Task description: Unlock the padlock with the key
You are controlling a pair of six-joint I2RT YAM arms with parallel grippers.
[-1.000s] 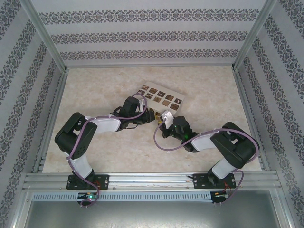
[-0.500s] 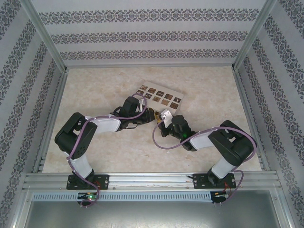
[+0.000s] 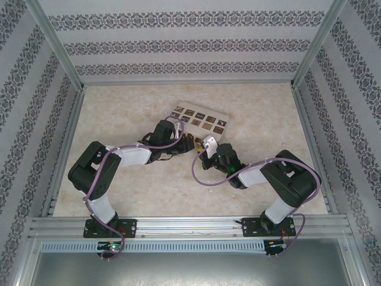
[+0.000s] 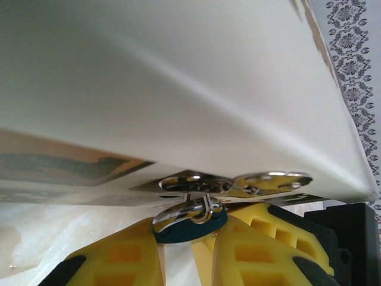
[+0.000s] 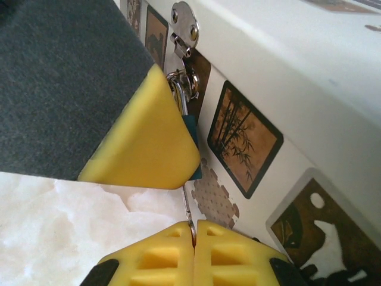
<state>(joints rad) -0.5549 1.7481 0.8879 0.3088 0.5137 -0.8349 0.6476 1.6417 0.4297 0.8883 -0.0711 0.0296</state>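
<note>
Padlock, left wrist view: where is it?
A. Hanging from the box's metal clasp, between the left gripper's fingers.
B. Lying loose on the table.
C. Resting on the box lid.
A: the padlock hangs from the clasp on the box, with the left gripper closed on it.

padlock (image 5: 191, 128) mostly hidden behind yellow finger (image 5: 149, 137); key (image 5: 190, 221) barely discernible

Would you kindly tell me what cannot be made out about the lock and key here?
- The padlock keyhole: in the left wrist view the body is sunk between the left gripper's fingers; in the right wrist view one finger covers it.
- The key: in the right wrist view a thin sliver leaves the shut right gripper; the rest is hidden.
- Top external view: both are too small.
</note>
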